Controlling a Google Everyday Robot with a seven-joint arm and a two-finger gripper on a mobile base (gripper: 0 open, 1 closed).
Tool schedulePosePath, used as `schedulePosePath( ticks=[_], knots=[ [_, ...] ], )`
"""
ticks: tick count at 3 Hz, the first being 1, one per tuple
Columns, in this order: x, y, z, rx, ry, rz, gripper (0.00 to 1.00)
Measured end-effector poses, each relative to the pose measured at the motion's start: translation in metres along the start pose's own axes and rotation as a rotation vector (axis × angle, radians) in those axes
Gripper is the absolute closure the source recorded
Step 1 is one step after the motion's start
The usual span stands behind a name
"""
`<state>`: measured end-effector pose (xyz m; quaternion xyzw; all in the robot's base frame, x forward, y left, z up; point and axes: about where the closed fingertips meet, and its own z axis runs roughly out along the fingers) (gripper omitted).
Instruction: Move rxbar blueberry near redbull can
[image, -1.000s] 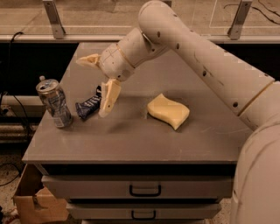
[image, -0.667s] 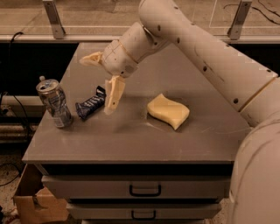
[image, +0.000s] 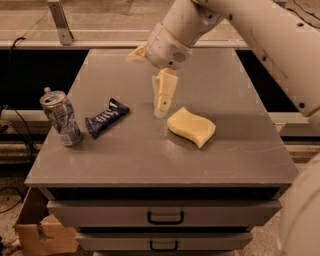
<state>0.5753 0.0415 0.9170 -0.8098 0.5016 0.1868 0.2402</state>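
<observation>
On the left part of the grey flat-topped desk (image: 150, 160), close to its left edge, stands one slim silver-and-blue metal redbull can (image: 61, 118), upright and slightly dented, its shiny top showing. Just beside it on the right lies one small flat dark navy-blue rxbar blueberry (image: 106, 117) with white lettering. It lies flat and slantwise, with its near end towards the can and its far end angled to the back right. A narrow strip of desk shows between bar and can, so the two lie near each other but apart.

One pale yellow wavy sponge (image: 191, 126) rests right of the desk's middle, well apart from the bar. Bare desk surface runs along the whole front edge, along the right edge beyond the sponge, and between bar and sponge.

The cream-white two-finger gripper (image: 145, 84) hangs above the desk's middle, behind the sponge and to the right of the bar, touching neither. Its jaws stand wide apart and hold nothing: one points left, the other hangs down towards the desk.

Below the top are two drawers, each with one dark handle (image: 165, 217). One brown cardboard box (image: 37, 230) sits on the floor by the front left corner.
</observation>
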Motion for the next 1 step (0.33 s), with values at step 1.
schedulePosePath(
  ticks=[1],
  knots=[
    [0.0311,0.0297,-0.0234,0.034,0.053,0.105,0.0]
  ],
)
